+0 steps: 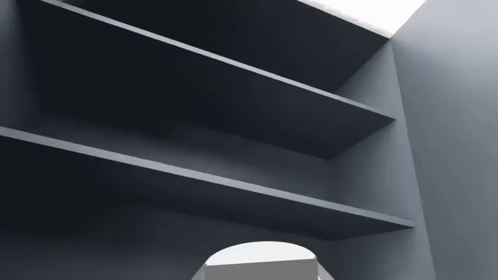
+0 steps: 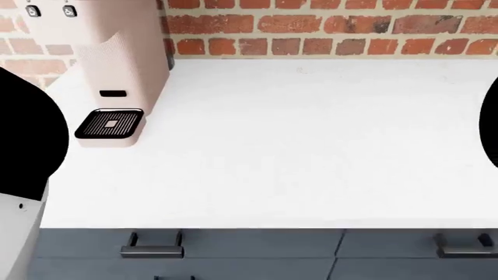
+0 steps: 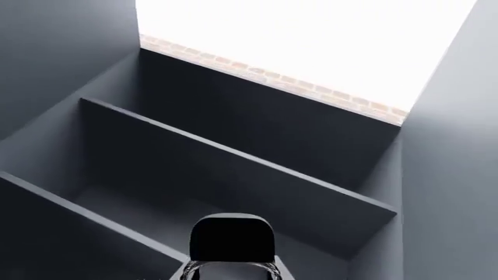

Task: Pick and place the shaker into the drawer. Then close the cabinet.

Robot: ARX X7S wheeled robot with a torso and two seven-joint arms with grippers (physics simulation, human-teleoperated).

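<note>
From the head camera I see the white worktop point(image 2: 295, 146) with a pale pink coffee machine point(image 2: 109, 70) against the brick wall point(image 2: 327, 26). Below the worktop's front edge run the slate cabinet point(image 2: 257, 254) fronts, each drawer point(image 2: 186, 245) closed, with a black bar handle point(image 2: 151, 251). I find the shaker in the left wrist view, in my left gripper. Both wrist cameras show dark grey shelves point(image 1: 210, 111), and the right one also what may be a part of its arm's body; I cannot tell how the right arm's jaws stand.
</note>
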